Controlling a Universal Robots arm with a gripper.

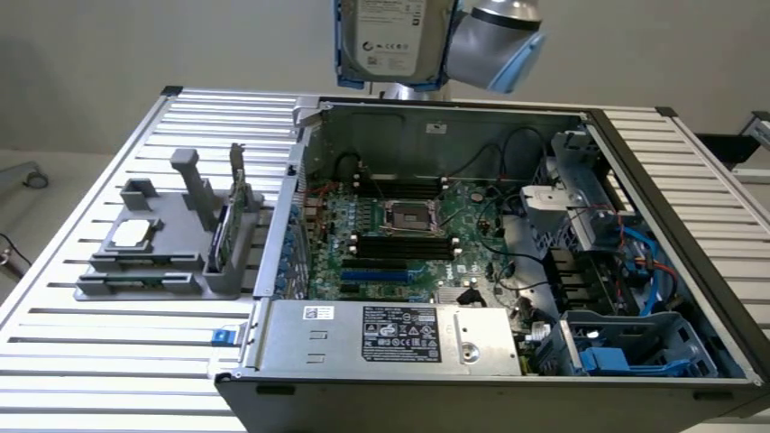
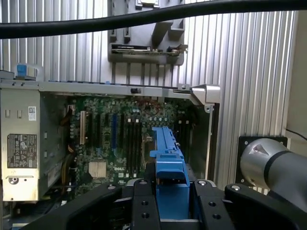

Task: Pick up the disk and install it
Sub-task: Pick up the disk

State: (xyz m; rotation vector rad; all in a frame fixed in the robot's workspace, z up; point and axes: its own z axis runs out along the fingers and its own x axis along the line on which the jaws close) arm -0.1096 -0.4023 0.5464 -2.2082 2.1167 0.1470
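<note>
Pickup's done: the disk [image 1: 388, 36] hangs high over the far edge of the open computer case [image 1: 481, 271], the gripper [image 2: 168, 191] fingers [image 2: 144, 203] clamped on its blue carrier. Installing is left, and the blue drive bay [image 1: 637, 347] looks unfilled.

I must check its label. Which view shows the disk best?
The exterior view: the disk faces the camera, white label visible, high above the case. In the wrist view, its blue carrier appears edge-on inside the gripper.

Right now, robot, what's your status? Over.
Pincer shut on the disk. Disk held high over the open computer case. Not installed yet.
</note>
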